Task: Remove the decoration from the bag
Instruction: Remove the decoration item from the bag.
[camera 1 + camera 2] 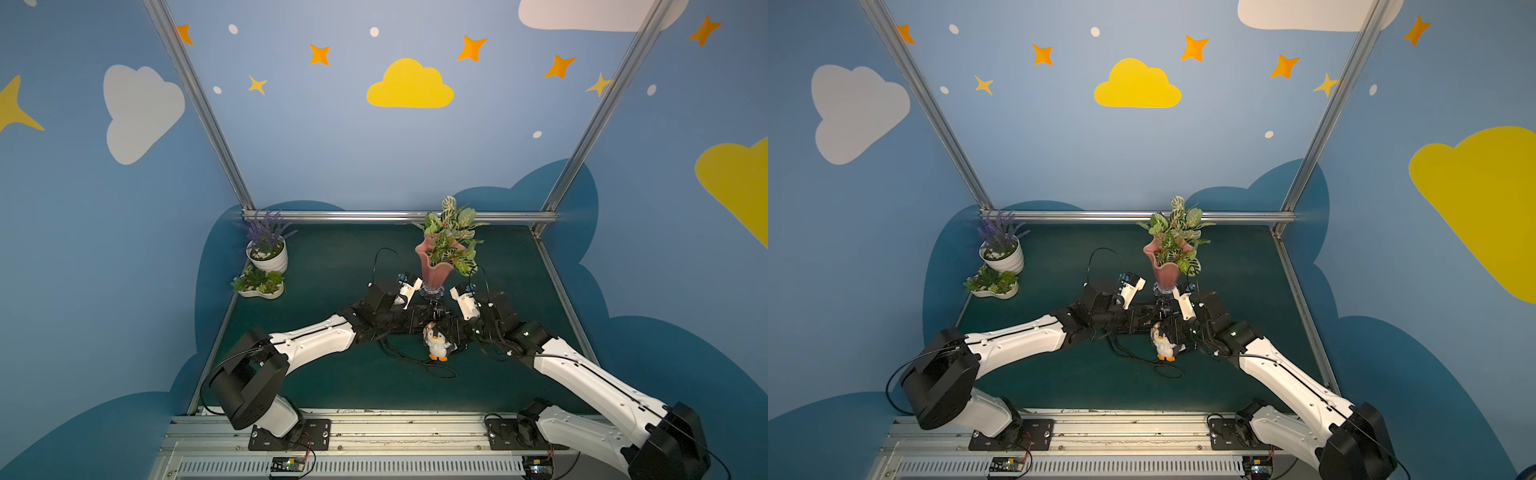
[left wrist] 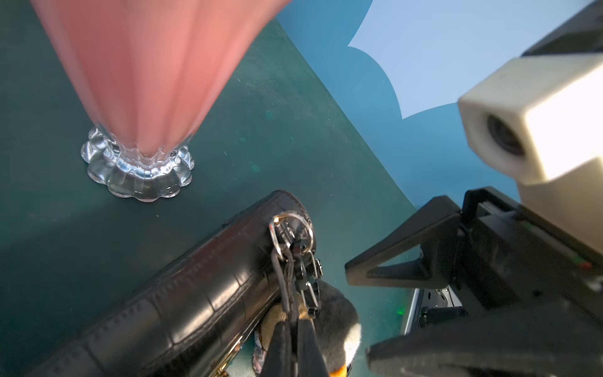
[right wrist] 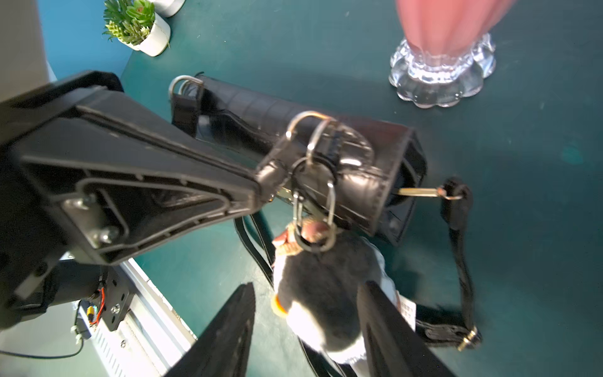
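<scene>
The black glossy bag (image 3: 261, 107) (image 2: 182, 293) lies on the green mat in front of the vase, mostly hidden under both grippers in the top views (image 1: 409, 321). The penguin decoration (image 1: 437, 343) (image 1: 1165, 345) (image 3: 323, 284) hangs by a silver clip (image 3: 315, 212) from the ring at the bag's end. My left gripper (image 2: 295, 323) (image 1: 428, 318) is shut on the bag's black strap tab beside that ring. My right gripper (image 3: 306, 287) (image 1: 451, 337) is open, its fingers on either side of the penguin's body.
A pink vase (image 1: 436, 266) on a glass foot (image 2: 137, 176) stands just behind the bag, close to both wrists. The bag's long thin strap (image 1: 419, 361) loops over the mat towards the front. Two white plant pots (image 1: 268, 253) (image 1: 259, 286) sit at the back left.
</scene>
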